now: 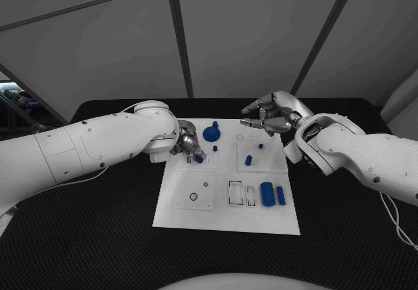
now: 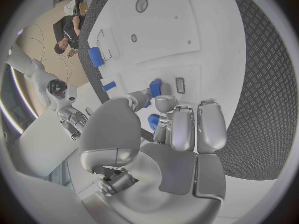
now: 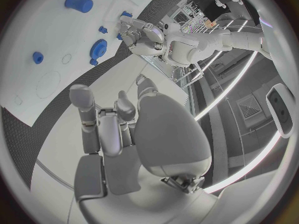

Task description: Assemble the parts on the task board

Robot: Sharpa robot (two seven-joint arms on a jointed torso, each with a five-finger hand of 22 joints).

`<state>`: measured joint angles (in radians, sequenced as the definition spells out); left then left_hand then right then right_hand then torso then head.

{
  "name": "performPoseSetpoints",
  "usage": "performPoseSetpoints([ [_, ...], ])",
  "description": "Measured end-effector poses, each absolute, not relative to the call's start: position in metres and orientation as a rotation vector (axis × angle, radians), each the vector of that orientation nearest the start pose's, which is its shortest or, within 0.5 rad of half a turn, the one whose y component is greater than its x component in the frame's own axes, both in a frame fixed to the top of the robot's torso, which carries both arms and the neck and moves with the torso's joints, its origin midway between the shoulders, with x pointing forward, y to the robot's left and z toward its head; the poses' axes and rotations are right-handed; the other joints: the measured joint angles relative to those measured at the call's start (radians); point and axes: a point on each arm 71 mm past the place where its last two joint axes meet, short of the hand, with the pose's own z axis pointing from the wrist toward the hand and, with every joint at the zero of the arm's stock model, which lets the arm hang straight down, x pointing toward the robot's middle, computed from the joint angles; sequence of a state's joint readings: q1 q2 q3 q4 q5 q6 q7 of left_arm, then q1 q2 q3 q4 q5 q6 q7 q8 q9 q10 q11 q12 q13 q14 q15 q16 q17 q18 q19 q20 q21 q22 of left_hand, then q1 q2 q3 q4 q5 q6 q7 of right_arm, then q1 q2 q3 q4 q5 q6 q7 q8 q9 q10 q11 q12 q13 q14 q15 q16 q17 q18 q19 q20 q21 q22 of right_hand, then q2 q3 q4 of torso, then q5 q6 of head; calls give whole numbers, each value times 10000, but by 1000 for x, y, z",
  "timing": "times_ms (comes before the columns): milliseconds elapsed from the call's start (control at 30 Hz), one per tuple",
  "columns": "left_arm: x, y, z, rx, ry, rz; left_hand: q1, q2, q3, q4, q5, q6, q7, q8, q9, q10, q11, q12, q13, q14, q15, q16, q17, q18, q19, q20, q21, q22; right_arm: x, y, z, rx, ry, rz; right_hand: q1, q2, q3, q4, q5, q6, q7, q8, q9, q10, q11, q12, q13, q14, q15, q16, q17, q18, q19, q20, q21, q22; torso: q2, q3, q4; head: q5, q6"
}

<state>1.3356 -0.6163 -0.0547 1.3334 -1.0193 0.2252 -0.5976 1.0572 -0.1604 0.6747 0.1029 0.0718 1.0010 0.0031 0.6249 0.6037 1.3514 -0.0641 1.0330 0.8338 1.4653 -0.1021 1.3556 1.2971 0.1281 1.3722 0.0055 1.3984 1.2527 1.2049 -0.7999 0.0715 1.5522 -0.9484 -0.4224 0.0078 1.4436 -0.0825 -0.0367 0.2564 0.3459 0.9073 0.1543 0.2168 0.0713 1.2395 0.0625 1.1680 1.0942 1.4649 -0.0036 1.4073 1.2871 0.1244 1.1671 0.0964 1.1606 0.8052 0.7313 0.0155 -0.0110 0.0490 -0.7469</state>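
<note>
The left hand sits low over the task board's upper-left section, fingers closed round a small blue part at its tips; the left wrist view shows that piece pinched between thumb and fingertips just beside a narrow rectangular slot. The right hand hovers off the board's corner at about one o'clock from the board's centre, fingers curled loosely apart and holding nothing (it looks to be waiting).

Outward from the pinched part: a blue gear stands at twelve o'clock from it, very near the left fingers; two small blue pegs stand toward three o'clock in the upper-right section. At four o'clock, a blue cylinder and a slimmer blue bar lie side by side next to empty outlined recesses.

The step in hand appears to be seating the pinched piece. Doing it well likely means squaring its long side to the slot before pressing, lowering straight without tilt, and keeping the knuckles off the gear so nothing already placed gets nudged.
</note>
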Motion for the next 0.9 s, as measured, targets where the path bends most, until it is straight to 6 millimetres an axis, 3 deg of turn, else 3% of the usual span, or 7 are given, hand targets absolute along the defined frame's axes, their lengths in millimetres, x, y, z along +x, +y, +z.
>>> performPoseSetpoints([
  [200,526,158,-180,-1311,23355,-3606,-66,15,-246,-7,0,91,-18,0,68,5,0,56,57,-1,-1,0,-1,4,73,1,0,63,496,-177,-134,3166,15440,10464,0,0,-26,26,-35,0,0,0,0,0,1,-44,-11,0,0,0,-23,0,0,0,0,-28,0,0,0,-3,-2],
  [233,526,158,-180,-1308,23366,-3597,-118,67,-315,10,0,108,-35,0,661,14,-9,89,71,2,-5,0,1,5,73,1,36,80,496,-177,-134,3166,15440,10463,0,0,-26,26,-35,0,0,0,0,0,0,-44,-11,0,0,0,-23,1,0,0,0,-28,0,-1,0,-3,-5],
  [333,526,159,-180,-1306,23383,-3584,-114,63,-470,45,0,124,-51,1,1021,68,-8,116,108,34,-37,0,9,5,108,-35,57,139,496,-177,-134,3165,15439,10463,0,0,-26,26,-35,0,0,0,0,0,1,-44,-11,0,0,0,-23,0,0,0,0,-28,0,-1,0,-3,-12],
  [900,526,159,-182,-1218,23545,-3537,-402,145,-1442,310,3,374,-88,70,1018,145,-74,164,-30,-1,-72,0,20,7,215,-71,135,306,496,-177,-134,3163,15432,10458,-42,42,-26,26,-82,0,0,37,1,1,1,-43,-20,0,0,-42,-33,0,0,0,-46,-62,-6,-4,10,-10,-12],
])
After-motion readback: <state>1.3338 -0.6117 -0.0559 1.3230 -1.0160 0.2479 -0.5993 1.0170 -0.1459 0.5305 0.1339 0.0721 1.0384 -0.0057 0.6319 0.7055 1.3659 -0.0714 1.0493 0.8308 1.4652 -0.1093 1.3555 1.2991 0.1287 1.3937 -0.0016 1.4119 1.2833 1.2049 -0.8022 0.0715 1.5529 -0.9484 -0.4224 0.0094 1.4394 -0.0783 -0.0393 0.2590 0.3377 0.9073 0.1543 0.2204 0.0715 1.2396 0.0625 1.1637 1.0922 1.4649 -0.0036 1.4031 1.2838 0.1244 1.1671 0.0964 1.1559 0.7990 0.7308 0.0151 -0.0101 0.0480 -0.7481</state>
